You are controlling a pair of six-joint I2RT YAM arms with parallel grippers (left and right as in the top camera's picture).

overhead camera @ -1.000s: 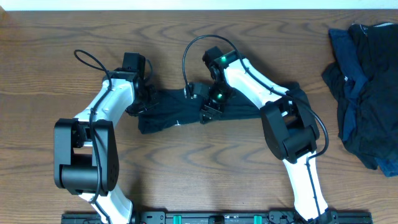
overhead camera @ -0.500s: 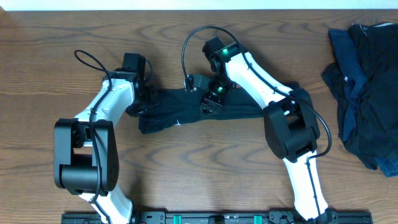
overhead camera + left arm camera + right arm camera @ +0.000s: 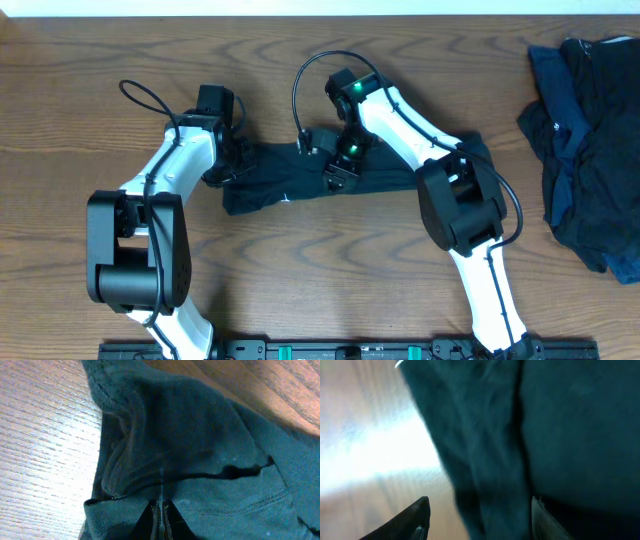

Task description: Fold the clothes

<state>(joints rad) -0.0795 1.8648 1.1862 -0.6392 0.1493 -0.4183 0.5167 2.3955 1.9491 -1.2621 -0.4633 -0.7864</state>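
Observation:
A very dark navy T-shirt [image 3: 268, 185] lies bunched and stretched across the middle of the table, with a small white mark [image 3: 287, 197] on its front edge. My left gripper [image 3: 222, 170] is at the shirt's left end. In the left wrist view it [image 3: 161, 510] is shut on a fold of the shirt [image 3: 190, 435]. My right gripper [image 3: 334, 176] hangs over the shirt's middle. In the right wrist view it [image 3: 480, 520] is open, with the edge of the shirt [image 3: 545, 425] between its fingers and bare wood under the left one.
A heap of dark navy and black clothes [image 3: 585, 140] lies at the table's right edge. Brown wooden table [image 3: 330, 280] surrounds the shirt. A black cable [image 3: 300, 90] loops above the right wrist, and the arm bases stand at the front edge.
The right wrist shifted a little toward the far side over the shirt's middle, then came back. The left arm and the shirt's left end stayed put.

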